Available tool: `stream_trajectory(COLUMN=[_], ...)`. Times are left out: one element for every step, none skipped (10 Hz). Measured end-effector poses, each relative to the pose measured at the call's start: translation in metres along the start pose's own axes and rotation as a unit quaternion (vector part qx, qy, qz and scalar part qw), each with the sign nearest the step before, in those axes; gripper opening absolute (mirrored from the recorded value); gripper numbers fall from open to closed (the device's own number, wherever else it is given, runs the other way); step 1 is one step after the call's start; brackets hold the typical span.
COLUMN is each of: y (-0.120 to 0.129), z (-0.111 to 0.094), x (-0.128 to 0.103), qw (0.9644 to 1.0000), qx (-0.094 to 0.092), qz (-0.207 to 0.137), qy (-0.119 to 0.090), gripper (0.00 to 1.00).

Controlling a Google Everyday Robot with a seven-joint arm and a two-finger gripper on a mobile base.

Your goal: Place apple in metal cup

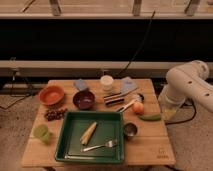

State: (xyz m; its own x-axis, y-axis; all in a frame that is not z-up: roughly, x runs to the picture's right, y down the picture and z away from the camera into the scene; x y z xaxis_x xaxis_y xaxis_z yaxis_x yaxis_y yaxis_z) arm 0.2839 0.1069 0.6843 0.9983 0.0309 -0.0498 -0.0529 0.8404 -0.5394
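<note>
The apple (pixel 138 107), small, round and orange-red, lies on the wooden table (pixel 150 150), right of centre. The metal cup (pixel 130 130), short and shiny with a dark inside, stands upright just in front of it, beside the green tray's right edge. The white robot arm (pixel 187 85) hangs off the table's right side. My gripper (pixel 169 107) is at the arm's lower end by the table's right edge, to the right of the apple and apart from it.
A long green vegetable (pixel 150 117) lies right of the apple. The green tray (pixel 67 150) holds a corn cob (pixel 88 132) and a fork (pixel 100 146). Behind are an orange bowl (pixel 51 95), a dark bowl (pixel 83 100), a white cup (pixel 106 82) and grapes, and left of the tray is a light green cup (pixel 42 132).
</note>
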Motion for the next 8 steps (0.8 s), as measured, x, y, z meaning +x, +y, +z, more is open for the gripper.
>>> stream_trajectory(y=[0.0, -0.003, -0.007, -0.015, -0.029, -0.046, -0.054, -0.059], z=[0.0, 0.0, 0.003, 0.009, 0.021, 0.04, 0.055, 0.068], x=[0.0, 0.002, -0.001, -0.008, -0.02, -0.041, -0.054, -0.062], qw=[1.0, 1.0, 0.9997, 0.9991, 0.9978, 0.9955, 0.9936, 0.9923], qx=[0.0, -0.005, -0.014, -0.024, -0.034, -0.045, -0.053, -0.058], qz=[0.0, -0.004, -0.017, -0.033, -0.051, -0.075, -0.088, -0.096], qy=[0.0, -0.002, -0.006, -0.013, -0.024, -0.038, -0.048, -0.054], gripper=[0.65, 0.65, 0.65, 0.65, 0.65, 0.65, 0.65, 0.65])
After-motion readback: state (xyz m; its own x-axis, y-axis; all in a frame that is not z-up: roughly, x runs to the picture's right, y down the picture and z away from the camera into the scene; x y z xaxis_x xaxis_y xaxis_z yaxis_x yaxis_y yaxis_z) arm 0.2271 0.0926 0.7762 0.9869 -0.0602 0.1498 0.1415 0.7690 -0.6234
